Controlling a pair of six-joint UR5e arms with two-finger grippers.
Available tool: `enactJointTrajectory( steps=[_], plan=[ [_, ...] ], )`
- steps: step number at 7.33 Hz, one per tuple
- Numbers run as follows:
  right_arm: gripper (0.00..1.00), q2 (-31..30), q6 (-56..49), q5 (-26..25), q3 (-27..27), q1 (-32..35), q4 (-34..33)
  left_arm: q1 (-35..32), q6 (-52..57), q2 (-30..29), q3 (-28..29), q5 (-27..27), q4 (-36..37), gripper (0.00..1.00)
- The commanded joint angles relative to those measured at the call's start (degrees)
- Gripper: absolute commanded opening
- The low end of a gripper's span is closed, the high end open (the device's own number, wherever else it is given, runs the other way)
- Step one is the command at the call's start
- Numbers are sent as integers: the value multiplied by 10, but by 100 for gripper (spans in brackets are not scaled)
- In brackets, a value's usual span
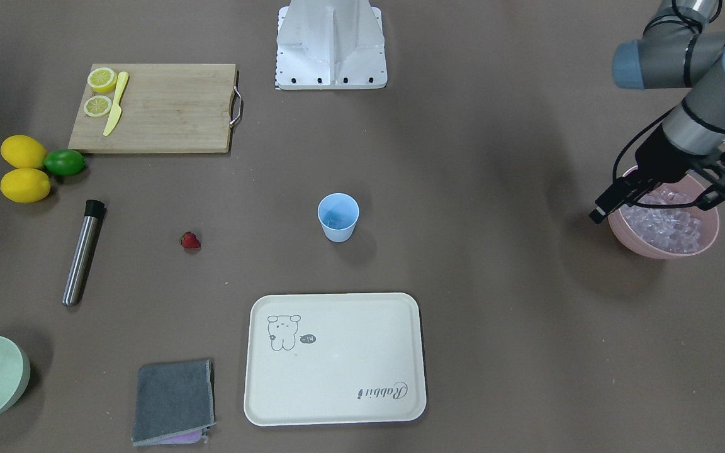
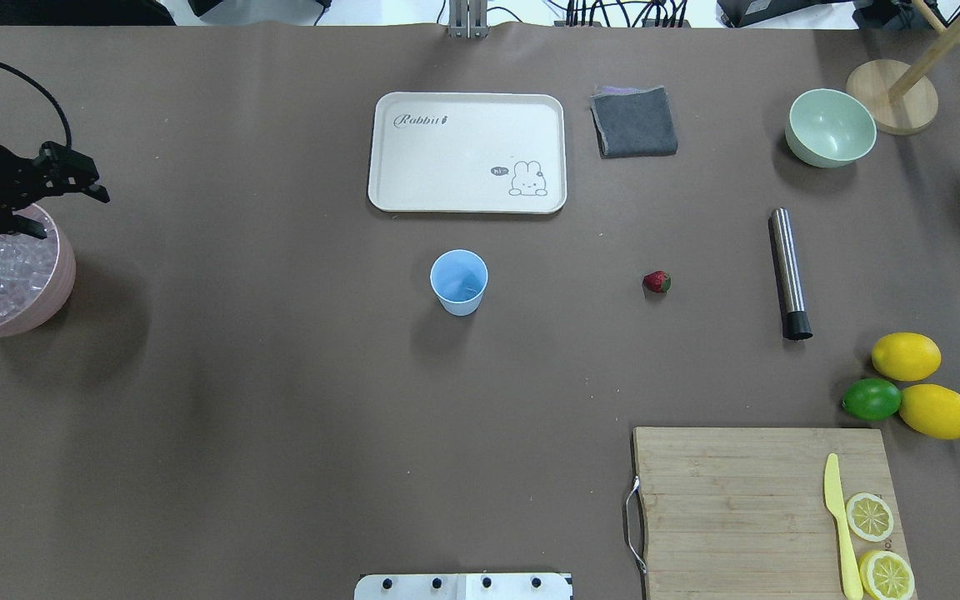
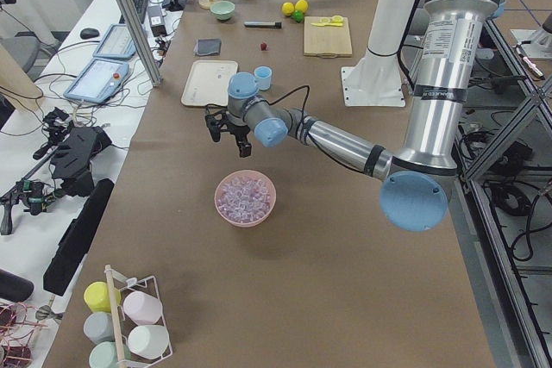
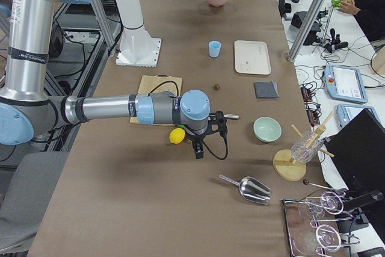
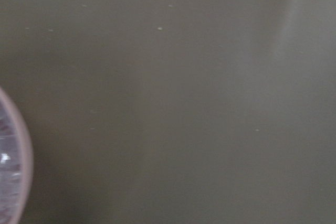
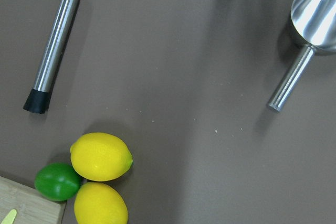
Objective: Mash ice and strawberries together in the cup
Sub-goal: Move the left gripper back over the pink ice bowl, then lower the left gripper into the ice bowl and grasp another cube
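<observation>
Hovering beside the ice (image 1: 668, 226), the left gripper (image 1: 652, 207) gapes empty, the right gripper is open too; the strawberry (image 1: 190, 240) lies outside the cup (image 1: 338, 217), unmashed

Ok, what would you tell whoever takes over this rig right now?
Left gripper: open, beside the ice in the pink bowl.
Right gripper: over the table near the lemons, open.
Cup: mid-table, contents unclear.
Strawberry: on the table, not in the cup.
Muddler: untouched on the table.
Left to do: fill cup, mash.

Glassy ice (image 1: 664, 226); matt plastic cup (image 1: 338, 220); brushed-metal rod (image 1: 82, 258); wooden board (image 1: 167, 107).
</observation>
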Motion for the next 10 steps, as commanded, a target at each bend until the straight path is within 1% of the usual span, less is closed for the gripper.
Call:
enactJointTrajectory(
  steps=[1, 2, 3, 5, 6, 8, 9, 10],
  plan=[
    [100, 25, 27, 1, -7, -24, 2, -31, 31, 74, -18, -25, 2, 98],
    [100, 30, 28, 2, -3, -24, 2, -32, 27, 100, -14, -16, -1, 98],
    [100, 29, 27, 0, -5, -24, 2, -35, 15, 112, -13, -9, -2, 97],
    [100, 29, 27, 2, -2, -24, 2, -35, -56, 114, -12, 17, -3, 89],
    [100, 30, 27, 3, -1, -24, 1, -31, -82, 111, -8, 28, -5, 89],
    [100, 34, 27, 2, -2, -24, 1, -23, -137, 109, 16, 29, -49, 89],
    [100, 33, 27, 3, -1, -24, 2, -2, -172, 108, 25, 34, -70, 89],
    [100, 34, 27, 3, 0, -24, 2, 20, -204, 105, 24, 55, -81, 89]
  ],
)
